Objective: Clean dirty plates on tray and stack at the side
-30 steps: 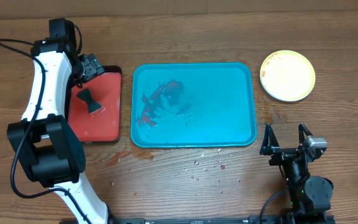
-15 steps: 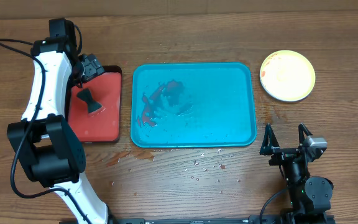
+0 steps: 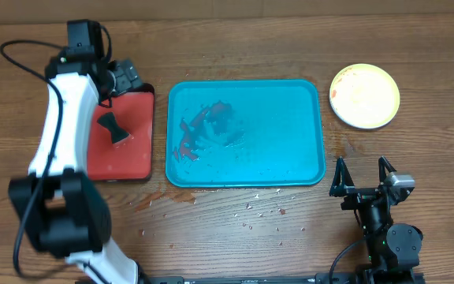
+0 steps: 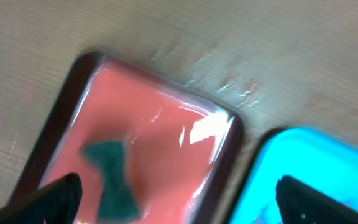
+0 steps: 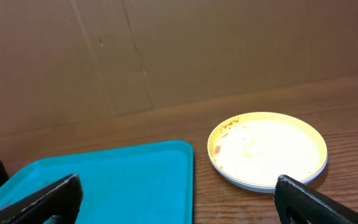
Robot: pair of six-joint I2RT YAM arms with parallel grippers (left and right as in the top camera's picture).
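The teal tray [image 3: 245,132] lies mid-table with red sauce smears [image 3: 199,130] on its left half and no plates on it. The plates [image 3: 364,95] sit on the table off the tray's far right corner: a yellow-green one on top with a red smear at its left edge, and a white rim under it in the right wrist view [image 5: 266,149]. My left gripper [image 3: 124,79] hovers open over the far right corner of the red tray [image 3: 128,158], nothing between its fingers. My right gripper [image 3: 361,167] stands open near the front edge, right of the teal tray, holding nothing.
A dark bow-shaped piece [image 3: 113,128] lies on the red tray, also in the blurred left wrist view [image 4: 114,177]. Crumbs and sauce spots [image 3: 258,209] dot the table in front of the teal tray. A cardboard wall [image 5: 166,50] backs the table.
My left arm has swung a little to the right and away, carrying its open gripper toward the red tray's far right corner. The right arm and plates are unmoved.
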